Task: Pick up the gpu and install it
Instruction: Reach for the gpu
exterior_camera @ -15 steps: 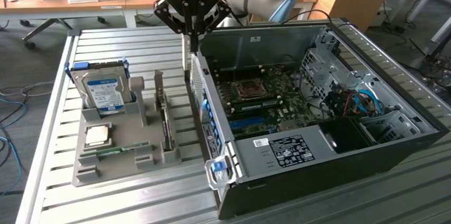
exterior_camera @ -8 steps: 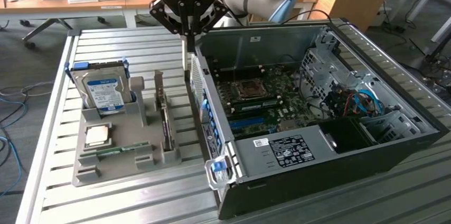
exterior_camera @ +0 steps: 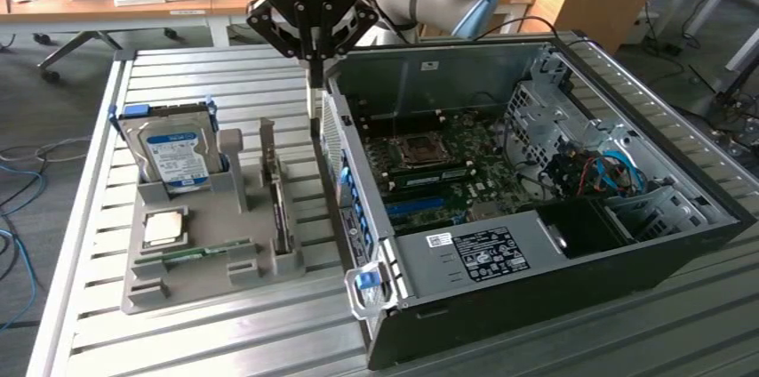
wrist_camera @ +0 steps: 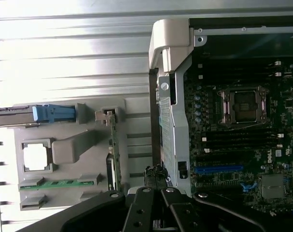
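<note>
Jaws together and empty, your gripper (exterior_camera: 313, 124) hangs between the grey holder (exterior_camera: 160, 284) and the open computer case (exterior_camera: 534, 306) on the desk (exterior_camera: 178, 346); the gpu (exterior_camera: 275, 190) stands on edge in the holder, just beside the gripper, untouched.

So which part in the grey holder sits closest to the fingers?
The gpu: thin card standing on edge, in the slot nearest the case. Hard drive, CPU and RAM stick sit farther off.
</note>
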`<action>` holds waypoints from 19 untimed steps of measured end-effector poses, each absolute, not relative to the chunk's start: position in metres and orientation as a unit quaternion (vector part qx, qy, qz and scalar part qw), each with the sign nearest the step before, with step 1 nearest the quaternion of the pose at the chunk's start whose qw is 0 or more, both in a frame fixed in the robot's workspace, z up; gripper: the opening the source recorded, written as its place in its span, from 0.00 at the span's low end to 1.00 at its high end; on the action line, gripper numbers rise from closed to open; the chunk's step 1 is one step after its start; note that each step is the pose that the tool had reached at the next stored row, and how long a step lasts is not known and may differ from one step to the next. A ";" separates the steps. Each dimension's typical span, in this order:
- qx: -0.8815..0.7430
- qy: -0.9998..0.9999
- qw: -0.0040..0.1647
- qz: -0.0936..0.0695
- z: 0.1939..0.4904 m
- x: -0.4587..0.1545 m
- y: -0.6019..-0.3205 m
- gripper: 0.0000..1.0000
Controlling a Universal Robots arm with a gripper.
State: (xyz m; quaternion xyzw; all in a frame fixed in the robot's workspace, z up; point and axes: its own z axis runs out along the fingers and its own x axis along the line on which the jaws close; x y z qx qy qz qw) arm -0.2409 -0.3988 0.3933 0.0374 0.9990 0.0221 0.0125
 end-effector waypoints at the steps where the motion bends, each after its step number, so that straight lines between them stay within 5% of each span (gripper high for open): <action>1: 0.037 0.999 0.012 0.022 0.393 -0.241 -0.399 0.11; 19: 0.037 0.999 0.013 0.022 0.393 -0.257 -0.399 0.11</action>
